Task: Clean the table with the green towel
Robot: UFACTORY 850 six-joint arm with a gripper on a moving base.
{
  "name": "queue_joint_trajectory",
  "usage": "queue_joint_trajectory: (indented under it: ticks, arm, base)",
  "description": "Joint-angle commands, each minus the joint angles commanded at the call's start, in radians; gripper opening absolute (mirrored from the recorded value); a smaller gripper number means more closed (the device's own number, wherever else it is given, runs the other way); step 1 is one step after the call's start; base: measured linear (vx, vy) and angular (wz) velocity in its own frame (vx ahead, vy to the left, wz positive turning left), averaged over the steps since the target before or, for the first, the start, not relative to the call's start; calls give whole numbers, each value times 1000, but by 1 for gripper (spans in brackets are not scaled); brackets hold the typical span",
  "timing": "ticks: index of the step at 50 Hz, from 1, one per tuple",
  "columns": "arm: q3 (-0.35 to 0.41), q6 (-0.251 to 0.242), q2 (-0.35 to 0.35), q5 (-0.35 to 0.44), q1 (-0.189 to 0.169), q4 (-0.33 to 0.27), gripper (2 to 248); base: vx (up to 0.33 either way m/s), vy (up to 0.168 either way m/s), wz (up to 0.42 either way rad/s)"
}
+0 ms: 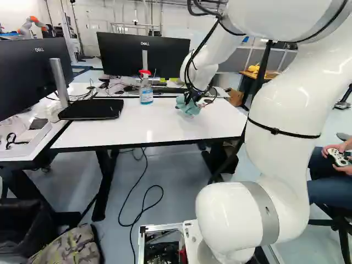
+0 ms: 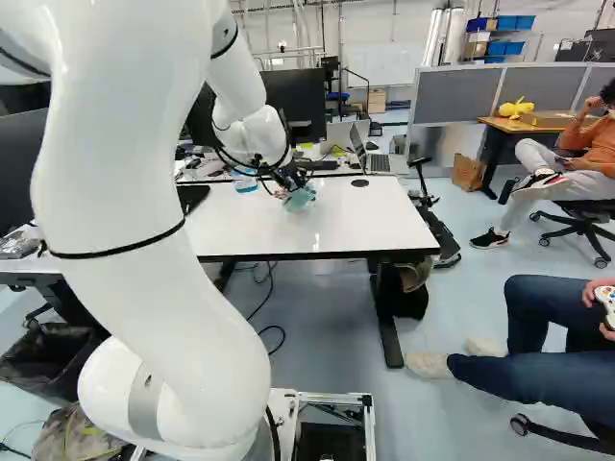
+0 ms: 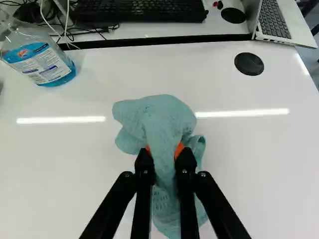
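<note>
I have my pincer closed on the green towel, with the orange pads pressing it from two sides. I judge that it is gripped near its middle so that the loose folds, which spread ahead of the fingertips and under the fingers, can serve as a soft wiping pad and keep the hard tips away from the white worktop. The towel is over the further part of this worktop; it looks to be on the surface or very near, but I cannot tell how firmly it presses. The spray bottle stands upright well apart from the towel, near the far edge, probably put there to leave the middle free for wiping; the black flat object at the worktop's left end could be in the way of a long stroke. The keyboard and the open laptop are beyond the gap, on the next desk. My arm rises from its base joint, bends forward high above the floor, and comes down over the worktop, the wrist pointing downward and ahead. The next move, I think, is a low, even stroke, without catching the bottle.
</note>
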Motion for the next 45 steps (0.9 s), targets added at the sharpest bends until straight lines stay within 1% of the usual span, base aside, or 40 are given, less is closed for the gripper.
queue_joint_trajectory:
  ticks: [45]
  arm:
    - [72,0,-41,155,-24,0,56]
  base:
    - [0,0,0]
